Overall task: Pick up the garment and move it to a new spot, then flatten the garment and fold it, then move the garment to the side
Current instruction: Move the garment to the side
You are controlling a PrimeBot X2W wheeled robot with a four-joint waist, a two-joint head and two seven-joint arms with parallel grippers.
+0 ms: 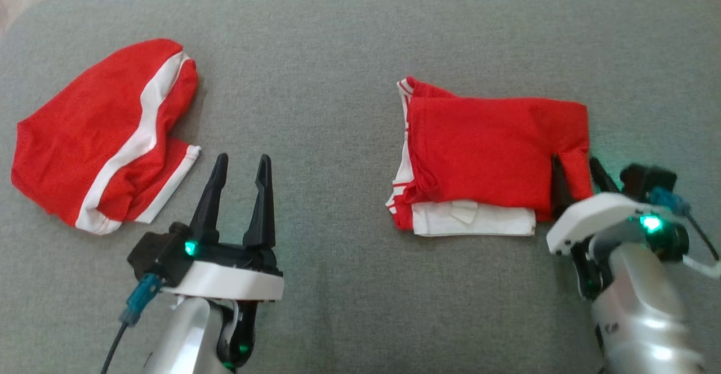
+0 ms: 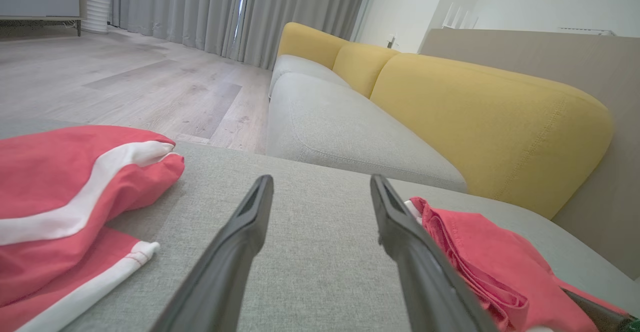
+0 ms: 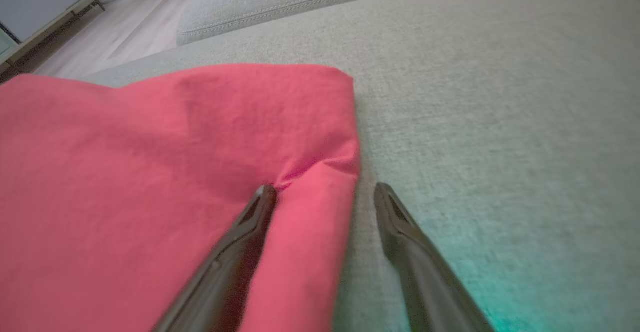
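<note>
Red folded garment (image 1: pixel 490 148) on grey sofa cushion (image 1: pixel 338 109), right of centre; small white tag (image 1: pixel 464 210) on its white lower layer, writing too small to read; right end effector (image 3: pixel 325 188) open, straddling garment's right edge, one finger on cloth, other on cushion; left end effector (image 1: pixel 243 158) open, empty, beside crumpled red white-striped shorts (image 1: pixel 96 137).

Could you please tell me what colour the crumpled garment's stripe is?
The stripe is white; best in head view.

We observe bright, even daylight with faint shadows; green indicator light (image 1: pixel 651 223) tints the cushion (image 3: pixel 505 292); right wrist view blurred.
</note>
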